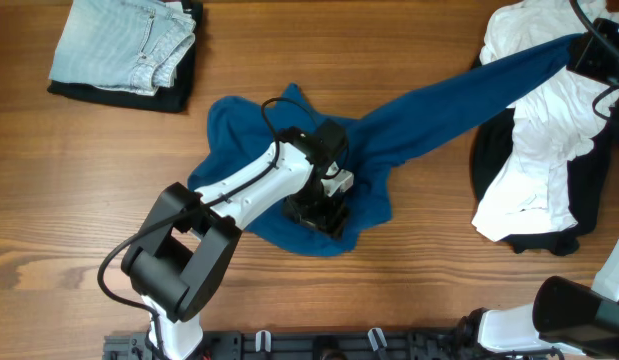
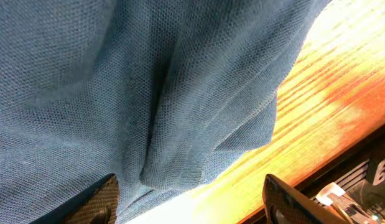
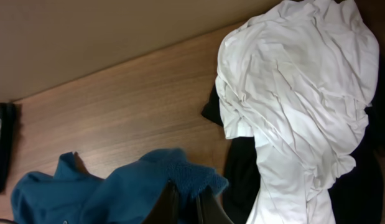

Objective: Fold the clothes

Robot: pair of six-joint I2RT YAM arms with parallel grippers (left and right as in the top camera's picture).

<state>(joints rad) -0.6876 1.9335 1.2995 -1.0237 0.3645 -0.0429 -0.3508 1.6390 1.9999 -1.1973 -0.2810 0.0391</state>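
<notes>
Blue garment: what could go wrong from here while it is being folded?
1. The right gripper pinches one end of the blue garment, which is held up above the white garment. A hard pull might make the fabric slip out.
2. The left gripper stands open over a bunched fold. Closing there may catch several layers.

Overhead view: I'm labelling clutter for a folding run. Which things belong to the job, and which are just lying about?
Job: blue garment; left gripper, open over it; right gripper, shut on its end.
Lying about: folded jeans; white garment; black garment beneath it.
</notes>
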